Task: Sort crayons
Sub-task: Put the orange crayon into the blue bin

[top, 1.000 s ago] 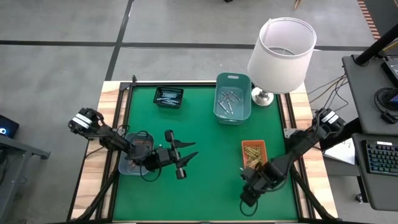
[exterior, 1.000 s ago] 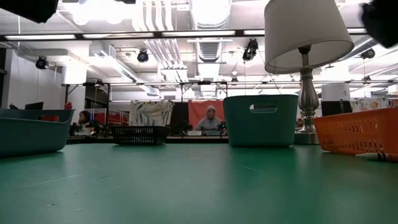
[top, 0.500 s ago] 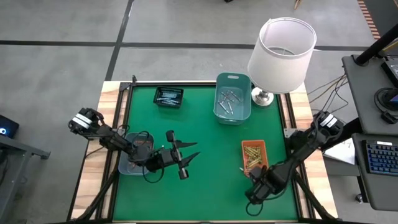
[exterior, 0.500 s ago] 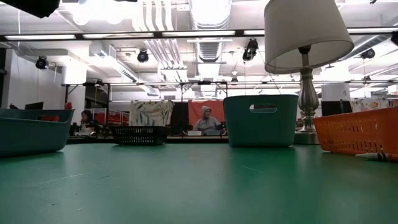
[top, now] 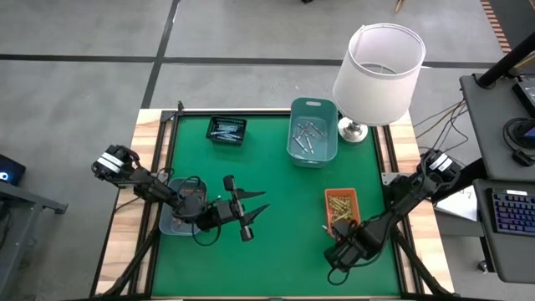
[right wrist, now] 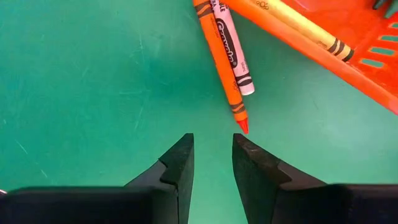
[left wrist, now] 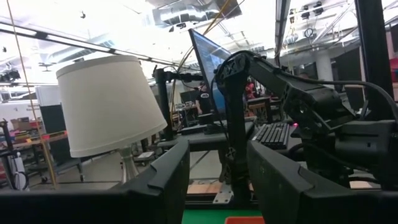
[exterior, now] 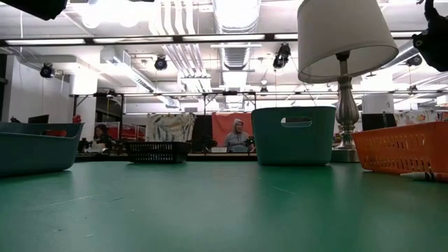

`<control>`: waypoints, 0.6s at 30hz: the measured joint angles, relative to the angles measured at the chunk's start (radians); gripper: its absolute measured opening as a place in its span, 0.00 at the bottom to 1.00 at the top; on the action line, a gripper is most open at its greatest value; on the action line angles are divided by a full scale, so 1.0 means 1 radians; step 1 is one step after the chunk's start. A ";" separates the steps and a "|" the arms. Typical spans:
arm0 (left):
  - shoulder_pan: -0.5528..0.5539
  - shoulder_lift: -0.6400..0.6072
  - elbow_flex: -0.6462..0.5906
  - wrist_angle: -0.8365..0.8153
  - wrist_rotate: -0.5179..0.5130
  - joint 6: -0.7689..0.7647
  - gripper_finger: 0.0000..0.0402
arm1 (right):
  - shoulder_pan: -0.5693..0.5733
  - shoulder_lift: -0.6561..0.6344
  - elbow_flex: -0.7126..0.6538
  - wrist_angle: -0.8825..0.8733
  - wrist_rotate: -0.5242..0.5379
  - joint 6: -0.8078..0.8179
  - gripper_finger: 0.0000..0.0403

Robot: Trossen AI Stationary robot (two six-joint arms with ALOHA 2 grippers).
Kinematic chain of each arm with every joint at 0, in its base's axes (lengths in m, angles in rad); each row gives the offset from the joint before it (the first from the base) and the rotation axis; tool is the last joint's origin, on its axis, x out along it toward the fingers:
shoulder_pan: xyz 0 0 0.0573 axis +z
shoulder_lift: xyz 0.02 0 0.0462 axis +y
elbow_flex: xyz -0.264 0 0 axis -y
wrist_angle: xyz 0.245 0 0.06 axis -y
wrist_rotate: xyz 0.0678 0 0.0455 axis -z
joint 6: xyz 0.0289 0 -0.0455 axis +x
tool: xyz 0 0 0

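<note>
Right hand (right wrist: 211, 158) open, empty, above green table (right wrist: 93, 93) beside orange crayon (right wrist: 221, 59); left hand (top: 247, 213) open; lamp (top: 378, 63) behind.

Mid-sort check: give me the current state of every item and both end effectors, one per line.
Right end effector: open, empty, hovering over the mat by the loose crayons.
Left end effector: open, empty, raised.
Orange crayon: loose on the mat, unsorted.
Pink crayon: loose on the mat, against the orange one.
Orange tray: holds yellowish crayons.
Teal bin: upright, holds grey sticks.
Black tray: holds pale sticks.
Lamp: upright.
</note>
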 joint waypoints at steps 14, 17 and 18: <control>0.000 0.000 -0.001 -0.011 0.000 0.000 0.36 | 0.001 0.121 0.002 0.052 -0.010 -0.055 0.24; 0.000 0.000 -0.001 -0.011 0.000 0.000 0.36 | 0.001 0.123 0.001 0.055 -0.006 -0.057 0.24; 0.000 0.000 -0.001 -0.011 0.000 0.000 0.36 | 0.001 0.121 0.000 0.054 -0.003 -0.058 0.23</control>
